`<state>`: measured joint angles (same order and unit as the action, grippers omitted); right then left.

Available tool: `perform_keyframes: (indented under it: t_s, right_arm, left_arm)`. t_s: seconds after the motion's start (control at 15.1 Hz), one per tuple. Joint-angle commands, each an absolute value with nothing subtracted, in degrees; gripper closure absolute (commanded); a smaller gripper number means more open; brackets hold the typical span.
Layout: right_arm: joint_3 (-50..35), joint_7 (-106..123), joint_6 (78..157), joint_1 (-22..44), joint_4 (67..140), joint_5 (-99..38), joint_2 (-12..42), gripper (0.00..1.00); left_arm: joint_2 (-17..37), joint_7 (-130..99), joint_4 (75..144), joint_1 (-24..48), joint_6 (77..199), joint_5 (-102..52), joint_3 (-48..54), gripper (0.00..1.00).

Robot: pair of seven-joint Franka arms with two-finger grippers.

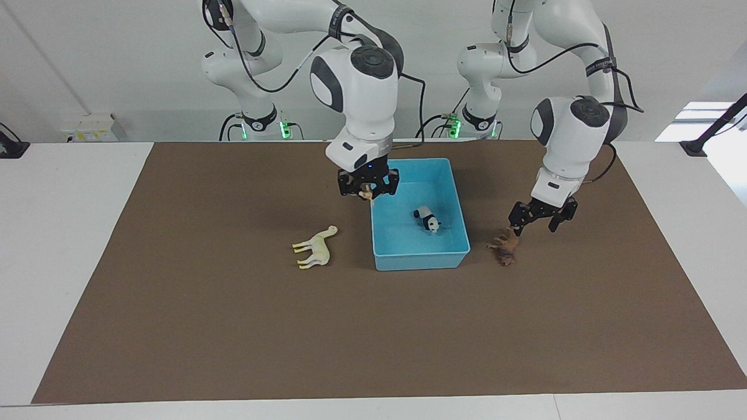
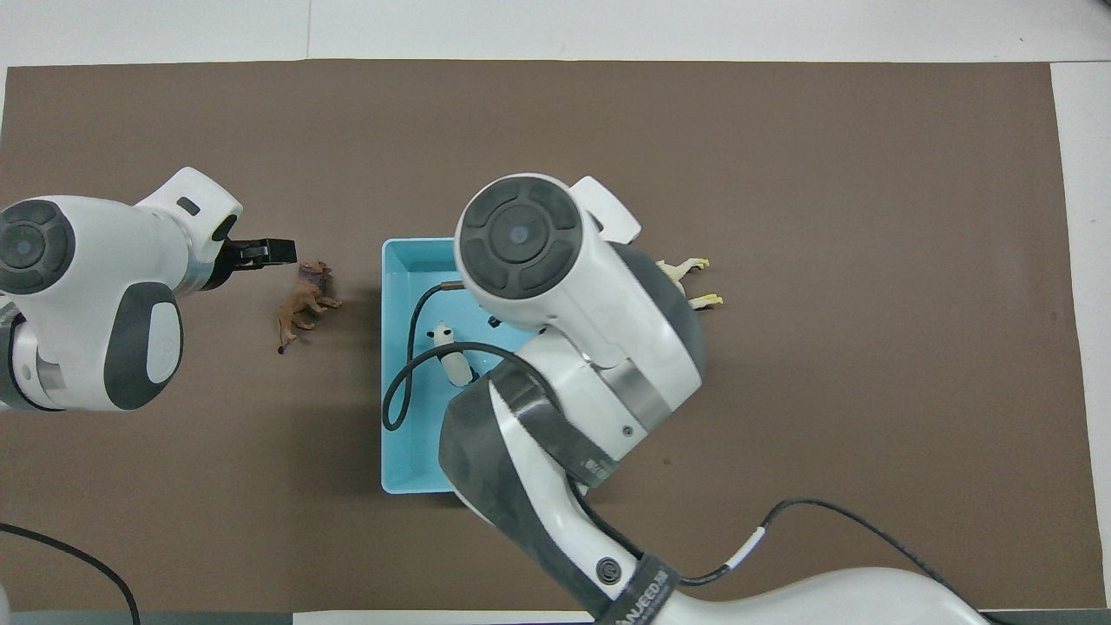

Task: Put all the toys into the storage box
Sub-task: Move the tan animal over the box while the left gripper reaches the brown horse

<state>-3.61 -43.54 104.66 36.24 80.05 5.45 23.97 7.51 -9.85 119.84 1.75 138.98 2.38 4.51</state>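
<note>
The light blue storage box point(image 1: 420, 260) stands mid-mat and also shows in the overhead view point(image 2: 408, 451). The black-and-white panda point(image 1: 428, 220) lies inside it point(image 2: 448, 349). My right gripper point(image 1: 369, 191) is shut on the orange-tan tiger toy point(image 1: 367, 193), over the box's rim at the right arm's end. In the overhead view the arm hides this gripper. The dark brown toy point(image 1: 504, 248) lies on the mat beside the box, toward the left arm's end point(image 2: 303, 302). My left gripper point(image 1: 534, 225) is open well above the mat, off to one side of it point(image 2: 263, 253). The cream long-necked toy point(image 1: 316, 247) lies on its side.
The cream toy lies beside the box toward the right arm's end; only its legs point(image 2: 692, 283) show in the overhead view. A brown mat point(image 1: 373, 338) covers the white table. The right arm's cable point(image 2: 408, 382) hangs over the box.
</note>
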Motion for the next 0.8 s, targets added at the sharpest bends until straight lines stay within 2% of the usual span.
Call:
perform_keyframes:
  t_s: [0.0,0.07,0.13,0.2,0.33,0.53,0.73]
  right_arm:
    - [-3.25,-49.38,111.24,39.2,80.49,8.17,29.26,1.0]
    - [-3.25,-49.83,112.31,39.37,82.25,8.26,29.27,1.0]
    - [-3.25,-50.09,112.24,39.37,82.61,8.26,29.27,0.45]
    - [-3.25,-51.05,111.71,39.46,82.36,8.17,29.18,0.0]
    - [-3.25,-52.73,109.88,39.99,81.65,7.91,29.09,0.0]
    - [-3.16,-52.56,104.52,38.68,77.71,8.17,29.7,0.0]
    - [-2.81,-50.12,103.45,35.79,76.99,8.17,28.22,0.0]
  left_arm:
    - [11.58,-9.84,115.06,0.08,140.18,3.52,5.19,0.0]
    - [12.47,-10.02,114.0,0.52,140.01,3.52,5.19,0.0]
    - [13.44,-10.63,113.73,0.79,140.44,3.52,5.19,0.0]
    - [14.84,-11.16,113.3,0.97,141.06,3.52,5.27,0.0]
    - [17.56,-11.34,112.41,2.81,141.59,3.52,5.19,0.0]
    - [18.02,-11.43,112.94,3.25,141.59,3.86,5.19,0.0]
    - [18.02,-11.43,114.51,3.25,141.5,4.13,5.19,0.0]
